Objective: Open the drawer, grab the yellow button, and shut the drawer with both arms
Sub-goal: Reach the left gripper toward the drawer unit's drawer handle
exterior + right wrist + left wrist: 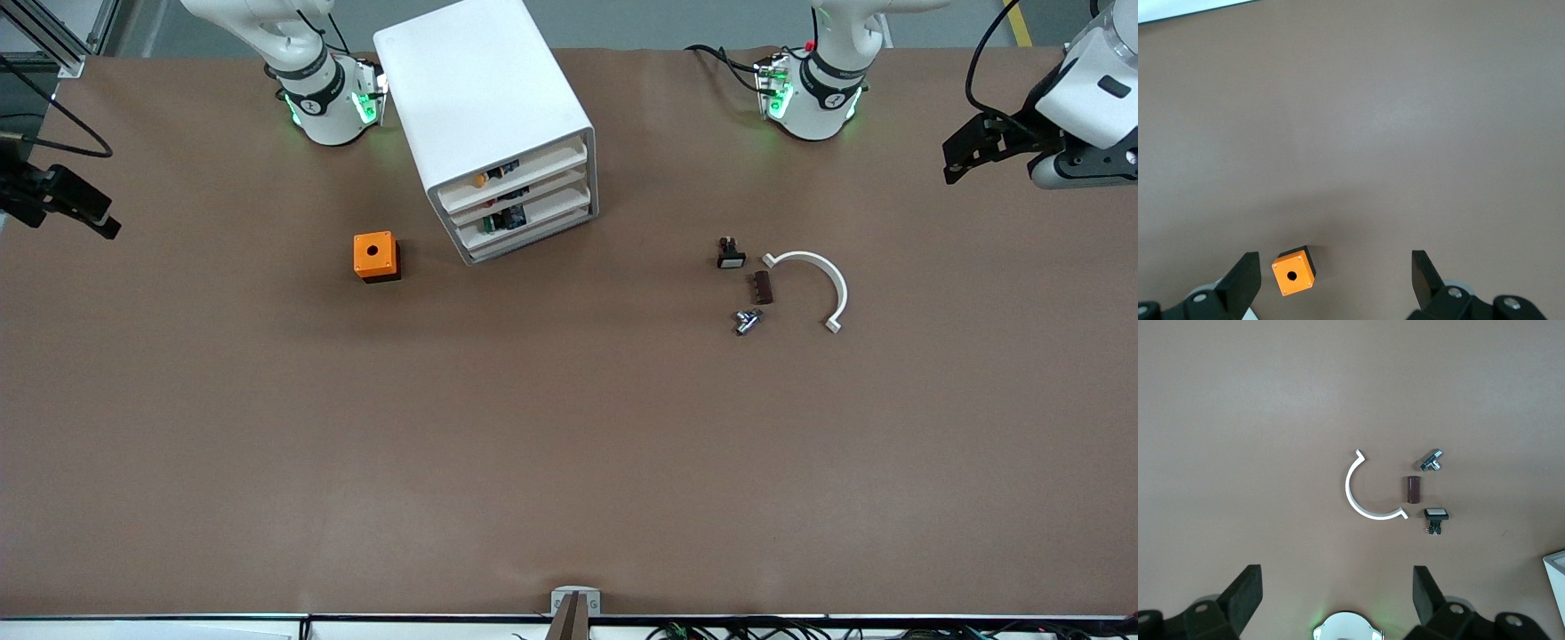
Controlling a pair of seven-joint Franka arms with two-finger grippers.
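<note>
Tiny button [480, 180] with orange-yellow cap, lying in the top drawer [518, 174] of the white cabinet [494, 120], drawer pushed in, slot front showing. Small dark and blue parts [504, 219] in the middle drawer. Orange cube [375, 256] beside the cabinet, toward the right arm's end. Left gripper [1337, 600] raised over bare table at its own end, fingers spread wide. Right gripper [1335, 283] likewise spread, up at its end.

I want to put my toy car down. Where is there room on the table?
The wide brown stretch nearer the front camera than the orange box and the white curved piece is bare. It is crowded around that piece, where three small parts cluster, and beside the cabinet.
</note>
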